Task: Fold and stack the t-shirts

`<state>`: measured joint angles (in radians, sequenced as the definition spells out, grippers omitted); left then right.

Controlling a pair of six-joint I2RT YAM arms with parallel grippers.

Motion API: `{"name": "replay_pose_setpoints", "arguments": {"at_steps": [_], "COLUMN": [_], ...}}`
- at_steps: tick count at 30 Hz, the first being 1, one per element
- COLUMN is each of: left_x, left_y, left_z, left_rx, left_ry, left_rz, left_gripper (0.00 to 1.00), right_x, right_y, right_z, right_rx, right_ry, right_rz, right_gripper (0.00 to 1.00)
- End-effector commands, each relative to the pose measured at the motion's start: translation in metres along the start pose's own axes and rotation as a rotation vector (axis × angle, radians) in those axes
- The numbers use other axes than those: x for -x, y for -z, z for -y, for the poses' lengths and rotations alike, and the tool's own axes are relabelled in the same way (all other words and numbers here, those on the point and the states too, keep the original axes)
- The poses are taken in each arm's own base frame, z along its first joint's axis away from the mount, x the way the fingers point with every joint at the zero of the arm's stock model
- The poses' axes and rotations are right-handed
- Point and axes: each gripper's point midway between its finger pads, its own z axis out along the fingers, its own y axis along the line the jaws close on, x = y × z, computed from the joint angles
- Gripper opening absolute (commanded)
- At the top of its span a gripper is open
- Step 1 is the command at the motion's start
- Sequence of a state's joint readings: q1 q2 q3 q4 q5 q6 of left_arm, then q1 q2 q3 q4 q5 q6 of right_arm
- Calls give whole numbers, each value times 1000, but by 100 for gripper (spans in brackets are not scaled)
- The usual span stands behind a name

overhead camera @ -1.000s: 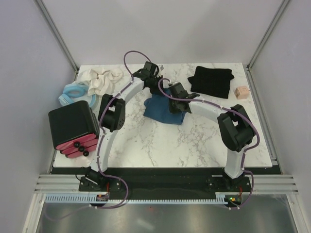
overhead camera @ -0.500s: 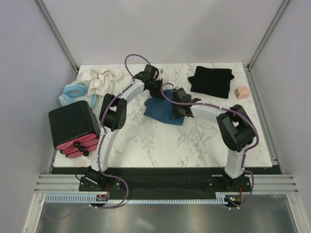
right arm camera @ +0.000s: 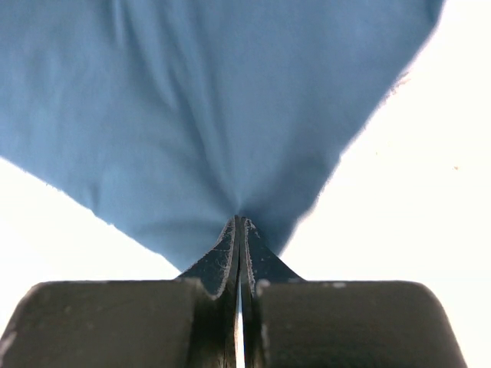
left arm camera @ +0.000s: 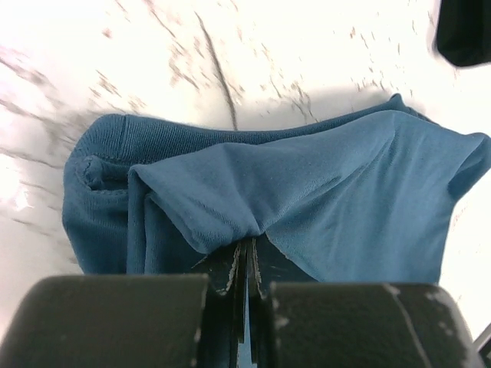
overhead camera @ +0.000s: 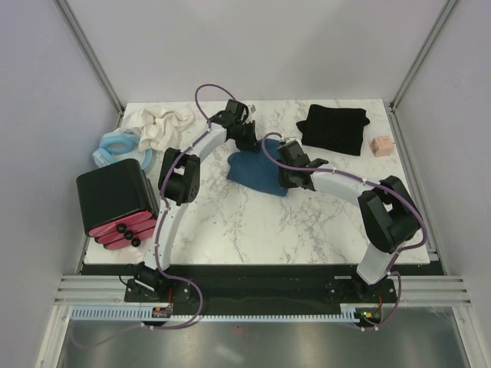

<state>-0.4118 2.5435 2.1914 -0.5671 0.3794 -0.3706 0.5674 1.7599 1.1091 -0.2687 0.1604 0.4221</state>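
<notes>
White marble-patterned table (overhead camera: 230,222), with two arms mounted at its near edge. Item 1: dark teal-blue cotton t-shirt (overhead camera: 255,170), bunched and partly doubled over, lying at mid-table between the two tools and gripped by both. Left tool (overhead camera: 246,138): jaws pressed together on a raised peak of the teal cloth at the shirt's far edge. In the left wrist view, a ribbed edge band of the shirt (left arm camera: 100,153) lies beyond the left tool (left arm camera: 245,251) and to its left, and the rest of the cloth spreads beyond and to its right. Right tool (overhead camera: 291,175): jaws likewise pressed together on teal cloth, at the shirt's right edge. In the right wrist view, the fabric (right arm camera: 192,100) fans outward from the pinch of the right tool (right arm camera: 239,226) and fills the upper part of the picture. Item 2: black cotton t-shirt (overhead camera: 335,128), a flat folded bundle beyond and to the right of the right tool, apart from the teal shirt and not touched by either tool. Item 3: small peach-coloured cube (overhead camera: 380,145), just right of the black shirt. Item 4: crumpled cream cloth (overhead camera: 157,123), to the left of the left tool. Item 5: pale blue ring-shaped item (overhead camera: 116,147), beside the cream cloth on its near-left side. Item 6: black box with pink-red underside (overhead camera: 115,201), tilted, well to the left and nearer than the left tool.
</notes>
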Motion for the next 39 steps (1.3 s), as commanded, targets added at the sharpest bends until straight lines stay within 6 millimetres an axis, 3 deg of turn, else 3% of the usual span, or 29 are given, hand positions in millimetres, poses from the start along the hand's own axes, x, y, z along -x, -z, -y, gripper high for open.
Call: {"name": "replay_pose_setpoints", "arguments": {"at_steps": [1, 7, 11, 14, 15, 16, 17, 18, 20, 22, 23, 24, 26, 28, 29, 30, 32, 35, 39], "left_x": [25, 45, 48, 36, 32, 24, 5, 5, -25, -34, -53, -52, -63, -59, -56, -50, -34, -8, 13], "left_y": [-8, 5, 12, 18, 20, 21, 18, 27, 28, 41, 41, 50, 54, 62, 66, 69, 83, 108, 137], "left_z": [-61, -71, -71, -61, -58, -50, -55, -47, -45, -31, -34, -25, -26, -22, -20, -23, -15, -3, 13], "left_rx": [126, 112, 96, 56, 46, 25, 39, 36, 50, 43, 53, 51, 57, 49, 49, 68, 69, 81, 88], "left_ry": [33, 59, 66, 70, 74, 66, 78, 68, 70, 49, 55, 35, 23, -1, -12, -16, -30, -51, -53], "left_rz": [83, 130, 134, 97, 85, 63, 21, 24, -36, -42, -80, -66, -81, -66, -57, -37, 8, 92, 172], "left_gripper": [2, 2, 2, 2, 2, 2, 2, 2, 2, 2, 2, 2, 2, 3, 8, 21, 29, 34, 38], "right_x": [-17, -46, -55, -21, 10, 26, 41, 67, 92, 117, 130, 136, 143, 147, 146, 144, 143, 138, 129], "right_y": [18, 5, 1, 23, 41, 48, 54, 60, 58, 48, 39, 35, 24, 8, -2, -6, -12, -15, -7], "right_z": [12, 16, 17, 15, 7, 5, 2, -7, -8, -18, -24, -32, -43, -52, -56, -56, -56, -53, -42], "right_rx": [-35, -35, -31, -38, -15, -9, 1, 14, 6, 22, 34, 58, 89, 114, 121, 122, 123, 110, 82], "right_ry": [42, 60, 57, 32, 18, 28, 34, 37, 48, 47, 45, 45, 47, 38, 33, 30, 29, 26, 27], "right_rz": [-69, -159, -189, -82, 5, 47, 79, 121, 144, 161, 172, 177, 169, 155, 144, 135, 128, 119, 137], "right_gripper": [0, 0, 0, 0, 0, 0, 0, 0, 0, 0, 0, 0, 1, 19, 36, 37, 40, 43, 43]}}
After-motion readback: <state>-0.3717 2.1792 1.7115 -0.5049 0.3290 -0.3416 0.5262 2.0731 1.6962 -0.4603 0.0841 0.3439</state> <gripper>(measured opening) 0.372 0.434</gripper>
